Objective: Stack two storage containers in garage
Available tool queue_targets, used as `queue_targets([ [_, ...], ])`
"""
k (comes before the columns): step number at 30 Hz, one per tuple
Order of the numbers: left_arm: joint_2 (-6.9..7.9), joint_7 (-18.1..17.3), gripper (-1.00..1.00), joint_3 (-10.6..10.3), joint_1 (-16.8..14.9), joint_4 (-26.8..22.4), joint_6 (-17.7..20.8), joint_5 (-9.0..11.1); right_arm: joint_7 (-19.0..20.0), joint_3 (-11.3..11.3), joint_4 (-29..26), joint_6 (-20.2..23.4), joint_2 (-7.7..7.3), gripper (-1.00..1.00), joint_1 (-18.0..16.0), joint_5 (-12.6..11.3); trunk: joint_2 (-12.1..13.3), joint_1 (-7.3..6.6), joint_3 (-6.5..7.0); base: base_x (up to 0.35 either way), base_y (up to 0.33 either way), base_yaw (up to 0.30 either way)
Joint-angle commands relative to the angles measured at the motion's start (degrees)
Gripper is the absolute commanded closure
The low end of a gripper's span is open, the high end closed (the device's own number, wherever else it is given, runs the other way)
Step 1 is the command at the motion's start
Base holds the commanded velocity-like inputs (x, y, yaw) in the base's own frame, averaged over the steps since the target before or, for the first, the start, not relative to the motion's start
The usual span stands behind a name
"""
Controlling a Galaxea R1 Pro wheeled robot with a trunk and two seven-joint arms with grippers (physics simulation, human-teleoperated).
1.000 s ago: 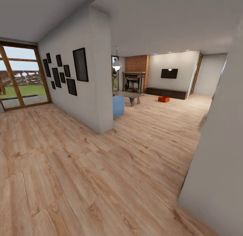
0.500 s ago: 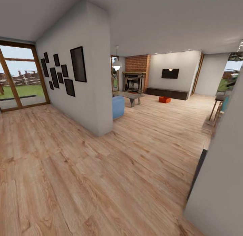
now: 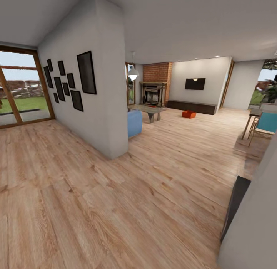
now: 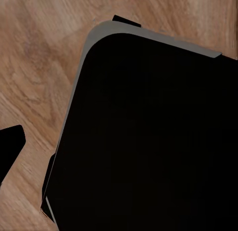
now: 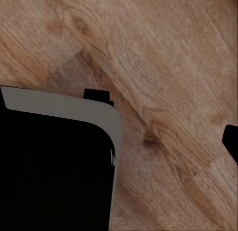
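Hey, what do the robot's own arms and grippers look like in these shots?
Going by the wrist views: a plain matte-black, angular left fingertip and right fingertip poke in at the picture edges, with no markings or cables on them. The big black rounded-corner panel with a pale grey rim is probably the robot's own base.

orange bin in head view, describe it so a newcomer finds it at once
Look to the far end of the room, at the brick fireplace and the wall TV. Below the TV runs a long dark cabinet; the bin sits on the wood floor just before it. It is the sole orange-red item in front of the cabinet.
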Motion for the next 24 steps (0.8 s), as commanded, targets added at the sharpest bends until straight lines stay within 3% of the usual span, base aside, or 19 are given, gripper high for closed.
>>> queue_targets([
  [1,0.00,0.06,-1.00,0.00,0.02,-0.01,-0.11,0.18,-0.03,0.50,0.18,-0.34,0.02,-1.00,-0.07,-0.55,-0.02,0.03,-0.05,0.325,0.000,0.000],
  [24,0.00,0.06,-1.00,0.00,-0.01,0.01,-0.04,0.18,-0.08,0.20,0.18,-0.34,0.03,-1.00,-0.07,-1.20,-0.02,0.03,-0.05,0.325,0.000,0.000],
])
